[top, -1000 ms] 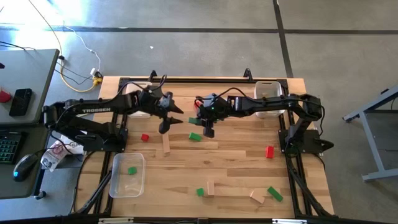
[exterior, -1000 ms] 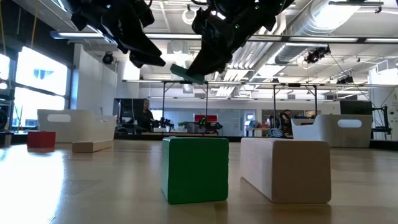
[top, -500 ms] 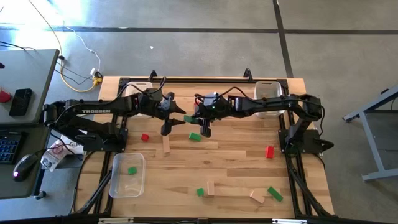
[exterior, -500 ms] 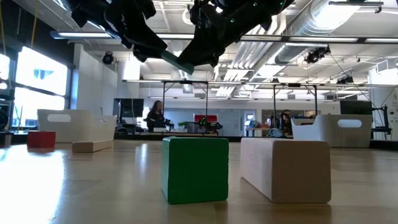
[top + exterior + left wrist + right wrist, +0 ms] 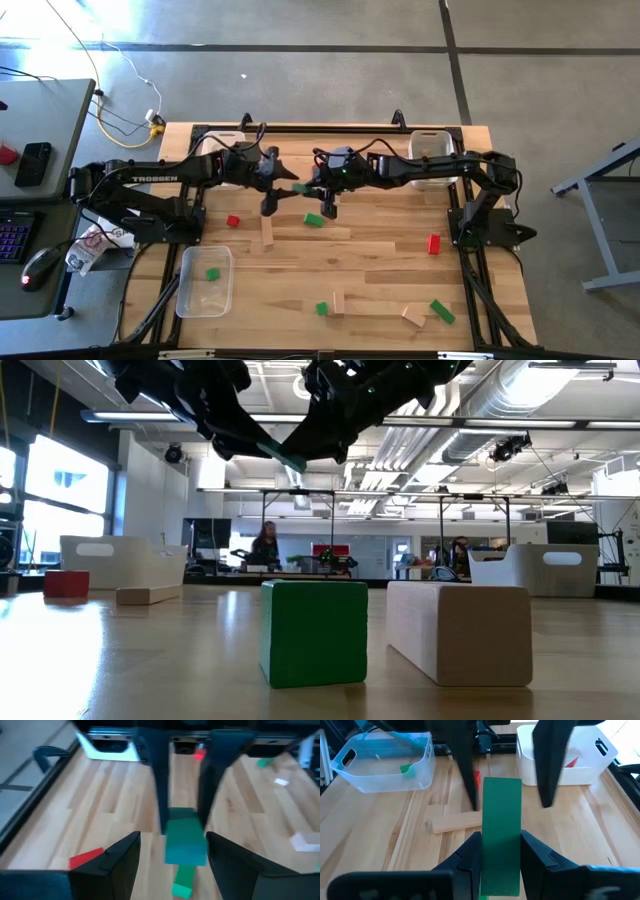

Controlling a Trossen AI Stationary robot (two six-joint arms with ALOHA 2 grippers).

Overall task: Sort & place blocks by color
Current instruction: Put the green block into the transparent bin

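Observation:
A long green block [image 5: 501, 815] hangs in the air over the table's far middle, with my right gripper [image 5: 501, 842] shut on it. My left gripper [image 5: 173, 840] faces it from the table's left, open. Its two fingers [image 5: 465, 775] stand on either side of the block's free end [image 5: 185, 847], and a gap shows on one side only. In the high view the block [image 5: 302, 188] lies between my left gripper [image 5: 283, 192] and my right gripper [image 5: 318, 192]. Loose blocks lie on the table below: green [image 5: 314, 220], red [image 5: 233, 221] and plain wood [image 5: 267, 232]. My right gripper pinches the green block's two long sides [image 5: 485, 851] between its two fingers, at the end nearest the wrist. The fingers lie along the block and come from the table's right, slanting a little downward. The block sticks out ahead of them, clear of the table [image 5: 285, 457].
A clear tray [image 5: 205, 295] at the near left holds a green block [image 5: 212, 273]. White trays stand at the far left [image 5: 222, 150] and far right [image 5: 435, 150]. More blocks lie near the front edge: green [image 5: 322, 309], wood [image 5: 413, 316], green [image 5: 441, 312]. A red one [image 5: 433, 243] lies at the right.
My right gripper has tipped upward and shifted a little toward the left gripper, so the green block's free end has risen and come between the left gripper's open fingers. My left gripper has hardly moved. Neither gripper has opened or shut.

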